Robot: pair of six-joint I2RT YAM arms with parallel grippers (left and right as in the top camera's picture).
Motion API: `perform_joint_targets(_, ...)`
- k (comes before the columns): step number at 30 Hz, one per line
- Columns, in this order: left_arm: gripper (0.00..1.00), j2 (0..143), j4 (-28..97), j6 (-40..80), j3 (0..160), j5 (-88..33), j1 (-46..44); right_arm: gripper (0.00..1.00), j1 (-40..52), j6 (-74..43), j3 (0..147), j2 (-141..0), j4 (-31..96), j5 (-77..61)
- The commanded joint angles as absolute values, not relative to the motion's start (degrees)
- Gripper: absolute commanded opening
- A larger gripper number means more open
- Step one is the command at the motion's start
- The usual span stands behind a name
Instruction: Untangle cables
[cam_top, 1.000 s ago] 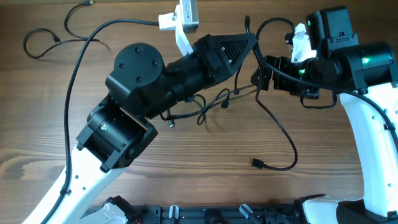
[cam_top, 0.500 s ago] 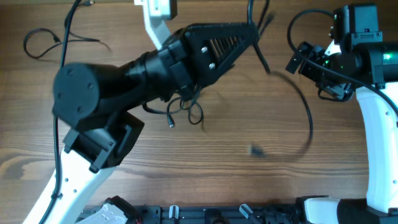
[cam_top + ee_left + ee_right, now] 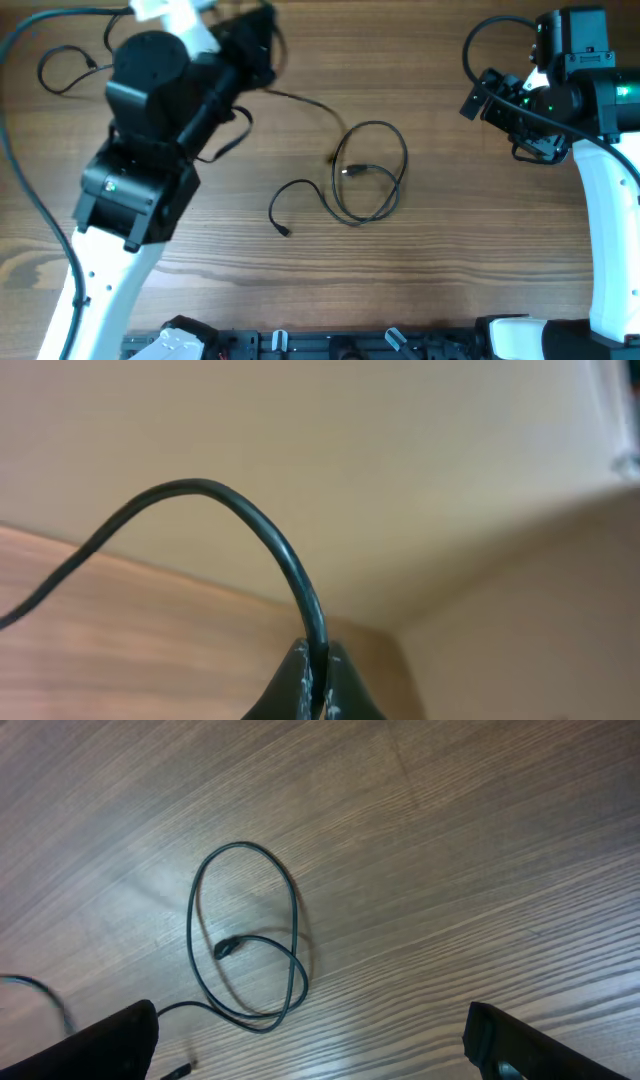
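A thin black cable (image 3: 404,165) lies in a loose loop at the table's middle, also in the right wrist view as the loop (image 3: 294,915). One plug end (image 3: 283,232) rests in front of it. A strand runs from the loop up-left to my left gripper (image 3: 258,42), which is blurred just left of the middle. In its wrist view the left gripper (image 3: 320,660) is shut on that cable (image 3: 290,555), which arcs up and away to the left. My right gripper (image 3: 478,95) hangs open and holds nothing at the far right; its fingertips (image 3: 110,1040) frame the loop from above.
Another thin black cable (image 3: 42,68) curls at the far left corner. The left arm's body (image 3: 140,160) covers much of the left side. The thicker black wire (image 3: 30,200) of that arm trails down the left edge. The right arm's white link (image 3: 610,250) stands along the right edge.
The left arm swung from right of the middle to just left of it with the cable pinched, pulling the tangle into a loose loop. The right gripper drew back to the right and has held still since.
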State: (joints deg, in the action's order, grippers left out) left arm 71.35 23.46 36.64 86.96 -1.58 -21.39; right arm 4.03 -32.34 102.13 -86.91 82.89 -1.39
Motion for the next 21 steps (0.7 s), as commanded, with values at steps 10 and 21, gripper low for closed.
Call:
perform_joint_targets(10, 0.04, 76.8, 31.5, 44.4, 87.2, 10.5, 15.1, 1.0, 4.0, -31.5, 101.9, -86.9, 83.1, -0.4)
perform_joint_targets(21, 0.04, 93.9, 20.6, 39.6, 87.2, 18.9, 23.4, 1.0, 4.1, -31.7, 101.9, -86.9, 80.8, -0.4)
